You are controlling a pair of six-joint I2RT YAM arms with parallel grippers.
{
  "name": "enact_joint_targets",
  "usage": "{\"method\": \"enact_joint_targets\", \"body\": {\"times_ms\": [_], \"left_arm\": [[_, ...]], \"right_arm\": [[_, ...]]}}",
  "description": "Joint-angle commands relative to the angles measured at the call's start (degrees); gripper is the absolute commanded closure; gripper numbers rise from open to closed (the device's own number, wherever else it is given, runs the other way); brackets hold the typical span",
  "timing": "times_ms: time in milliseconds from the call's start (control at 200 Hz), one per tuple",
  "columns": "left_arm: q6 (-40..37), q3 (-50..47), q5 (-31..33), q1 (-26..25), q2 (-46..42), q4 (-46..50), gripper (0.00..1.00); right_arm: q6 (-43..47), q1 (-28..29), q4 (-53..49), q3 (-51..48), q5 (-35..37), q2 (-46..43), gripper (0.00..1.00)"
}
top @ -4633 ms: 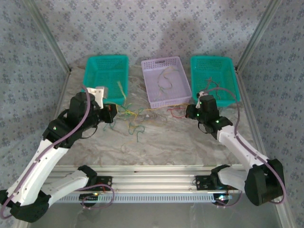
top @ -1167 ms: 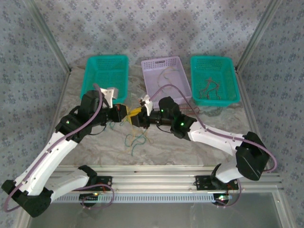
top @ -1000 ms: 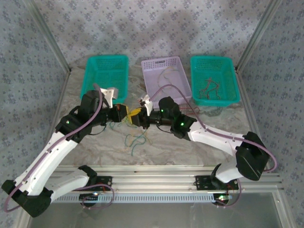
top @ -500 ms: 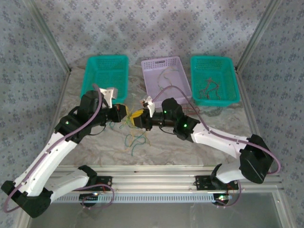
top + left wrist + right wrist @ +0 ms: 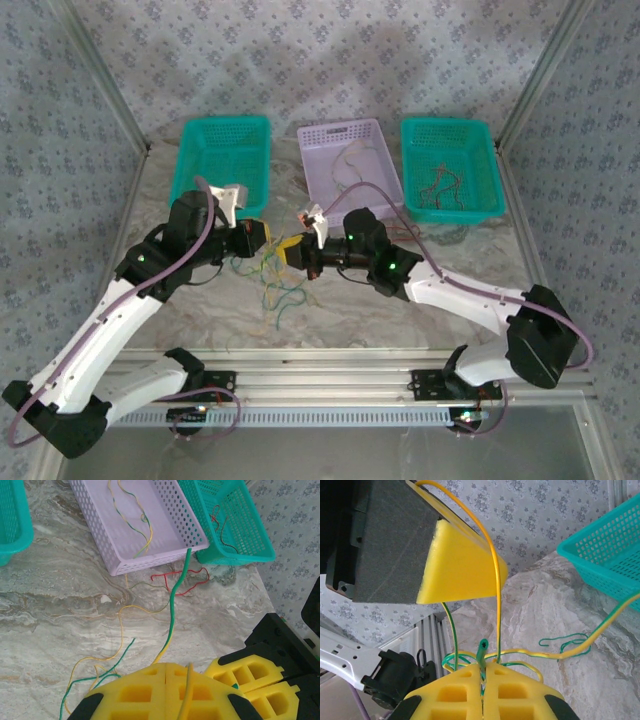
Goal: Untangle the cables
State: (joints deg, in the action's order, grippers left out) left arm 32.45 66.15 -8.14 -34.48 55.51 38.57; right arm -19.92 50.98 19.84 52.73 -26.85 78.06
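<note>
The cables are thin yellow, green and red strands. A loose tangle lies on the marble table in front of both grippers. My left gripper is shut on a yellow-green cable that runs out from its closed pads toward the lilac basket. My right gripper faces it almost pad to pad, shut on a green cable end that sticks up between its fingers. Yellow and green loops curl round those fingertips, and one yellow strand arches up over the left gripper's yellow pad.
Three baskets stand at the back: a teal one on the left, a lilac one holding yellow-green strands, and a teal one holding red strands. A red cable lies on the table before the lilac basket.
My right gripper has moved left and slightly toward the near edge and closed on the green cable end. The left gripper has stayed shut in place.
</note>
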Motion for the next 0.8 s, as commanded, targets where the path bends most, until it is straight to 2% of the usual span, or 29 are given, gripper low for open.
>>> {"method": "enact_joint_targets", "body": {"times_ms": [0,335,510,794], "left_arm": [[-0.89,0.66,0.76,0.46,-1.19,-0.61,1.00],[-2.17,1.26,2.34,0.58,-1.17,0.02,1.00],[-2.90,1.39,2.83,0.72,-0.51,1.67,1.00],[-4.06,1.88,3.83,1.13,0.07,2.48,1.00]], "right_arm": [[0.00,-0.44,-0.14,-0.55,-0.88,-2.06,1.00],[0.48,-5.41,-4.14,-2.82,2.10,-7.81,1.00],[-1.11,-13.33,-6.48,-5.31,3.90,-12.45,1.00],[-2.33,-23.15,-10.37,-8.37,1.14,-18.57,1.00]]}}
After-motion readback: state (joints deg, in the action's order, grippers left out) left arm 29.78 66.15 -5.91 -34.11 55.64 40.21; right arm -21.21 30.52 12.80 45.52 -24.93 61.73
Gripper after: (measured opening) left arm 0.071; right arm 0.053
